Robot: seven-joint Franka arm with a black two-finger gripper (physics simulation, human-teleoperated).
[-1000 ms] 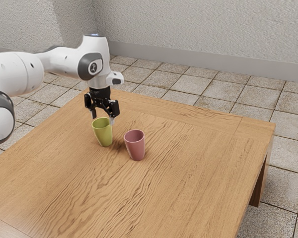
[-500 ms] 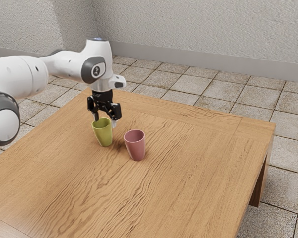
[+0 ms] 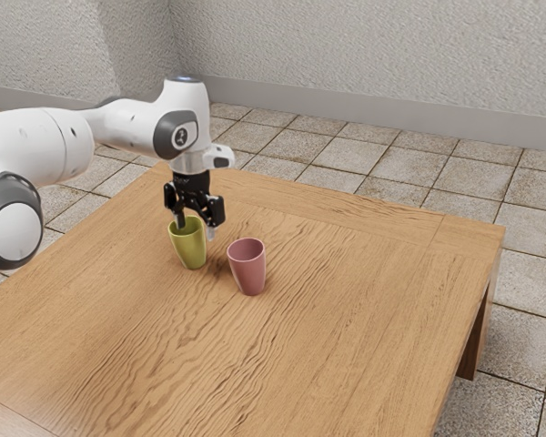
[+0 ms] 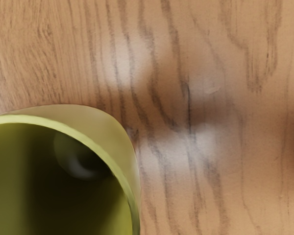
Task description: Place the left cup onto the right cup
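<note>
An olive-green cup (image 3: pixel 189 244) stands upright on the wooden table (image 3: pixel 346 319), and a pink cup (image 3: pixel 247 266) stands upright just to its right in the exterior view, a small gap between them. My black gripper (image 3: pixel 195 222) hangs straight down at the green cup's back rim, its fingers apart and open, their tips level with the rim. In the wrist view the green cup (image 4: pixel 63 171) looms close under my hand, its hollow inside and curved rim showing against the wood grain.
The table's far edge runs just behind the gripper, and its right end drops to a tiled floor (image 3: pixel 519 264). Wide bare wood lies in front of and to the right of both cups.
My hand has shifted slightly toward the exterior view's right and sunk lower, down to the green cup's rim. Both cups stay where they were.
</note>
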